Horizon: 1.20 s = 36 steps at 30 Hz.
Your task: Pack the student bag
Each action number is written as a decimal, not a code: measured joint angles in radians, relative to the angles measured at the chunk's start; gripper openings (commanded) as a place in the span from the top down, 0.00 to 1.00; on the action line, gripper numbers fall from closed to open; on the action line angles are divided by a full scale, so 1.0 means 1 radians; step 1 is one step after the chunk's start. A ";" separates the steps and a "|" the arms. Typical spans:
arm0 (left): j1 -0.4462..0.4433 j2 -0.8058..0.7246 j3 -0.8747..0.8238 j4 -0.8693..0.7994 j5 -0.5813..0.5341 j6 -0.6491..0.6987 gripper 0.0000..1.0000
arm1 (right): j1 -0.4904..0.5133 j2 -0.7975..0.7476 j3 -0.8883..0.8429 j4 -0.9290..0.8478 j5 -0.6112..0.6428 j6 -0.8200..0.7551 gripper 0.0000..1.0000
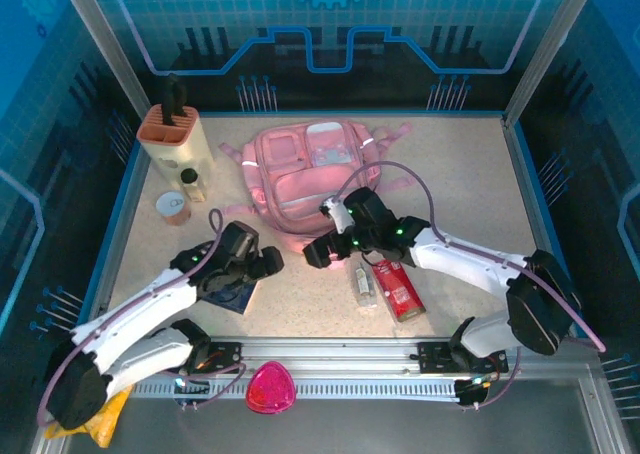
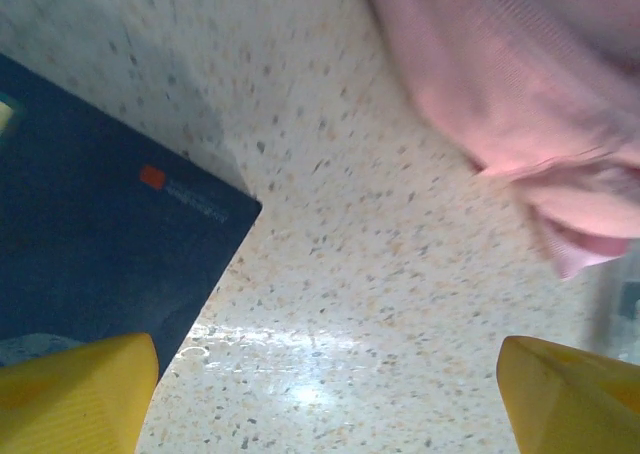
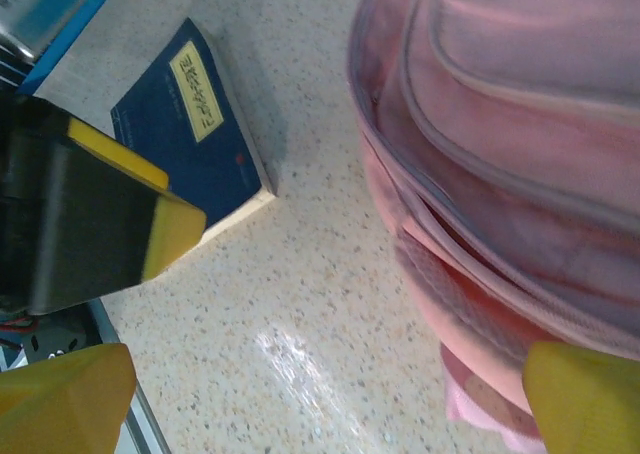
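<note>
We see left fingers (image 1: 266,264) spread, empty, above surface (image 1: 450,194) beside blue book (image 1: 232,294), 7 o'clock of student bag (image 1: 308,174); right fingers (image 1: 320,252) spread, empty, at bag's 6 o'clock edge.

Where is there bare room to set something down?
Widest: between the soft pink fabric backpack and the right rim of the speckled table. Smaller: between the backpack and the dark blue book. Crowded: the far-left corner, round the orange-topped cream holder and small bottle.
</note>
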 measured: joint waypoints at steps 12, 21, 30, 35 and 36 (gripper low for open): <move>0.507 -0.194 -0.043 -0.182 -0.030 -0.005 0.16 | 0.148 0.318 0.282 -0.037 -0.002 -0.003 0.14; 0.660 -0.163 -0.094 -0.196 -0.019 -0.061 0.17 | 0.196 0.538 0.489 -0.066 0.004 0.007 0.24; 0.687 -0.115 -0.184 -0.138 0.008 -0.113 0.18 | 0.234 0.709 0.676 -0.135 0.020 -0.020 0.32; 0.689 -0.061 -0.206 -0.044 0.089 -0.105 0.24 | 0.236 0.788 0.766 -0.180 0.065 -0.055 0.35; 0.689 -0.055 -0.208 -0.029 0.103 -0.104 0.25 | 0.236 0.800 0.774 -0.186 0.069 -0.061 0.36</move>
